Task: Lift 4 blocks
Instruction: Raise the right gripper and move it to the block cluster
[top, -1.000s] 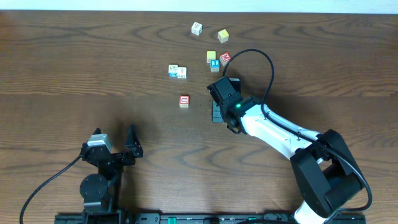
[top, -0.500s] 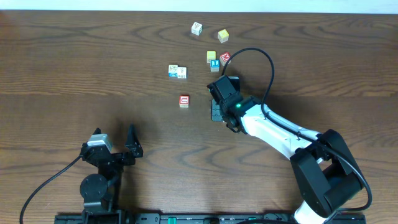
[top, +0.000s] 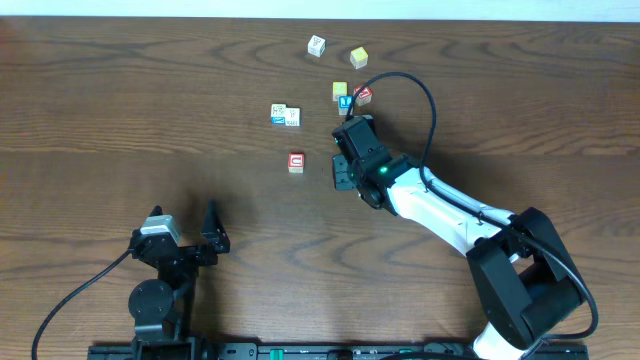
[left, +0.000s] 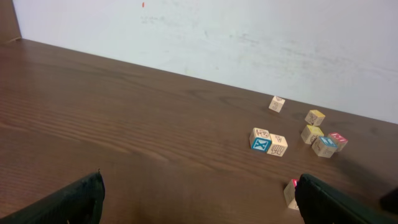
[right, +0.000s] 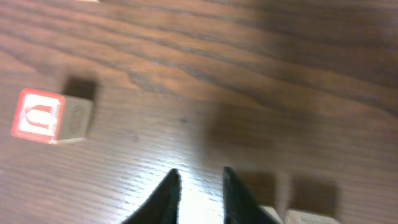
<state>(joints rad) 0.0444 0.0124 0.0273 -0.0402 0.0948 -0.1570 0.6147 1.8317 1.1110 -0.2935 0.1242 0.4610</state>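
No block lifted yet: the red-framed wooden letter cube (top: 296, 161) sits on the dark table (top: 120, 100). Right tool (right: 200, 186) beside it, slightly parted, empty; left tool (left: 199, 199) spread wide.

The right hand (top: 342, 172) has slid up and slightly left in the overhead frame, nearer the blue-lettered wooden cube (top: 346, 101). Its fingers have parted from shut to a narrow gap. The black cable (top: 427, 100) looped above it has risen too.

Even light, motion-blurred right wrist view
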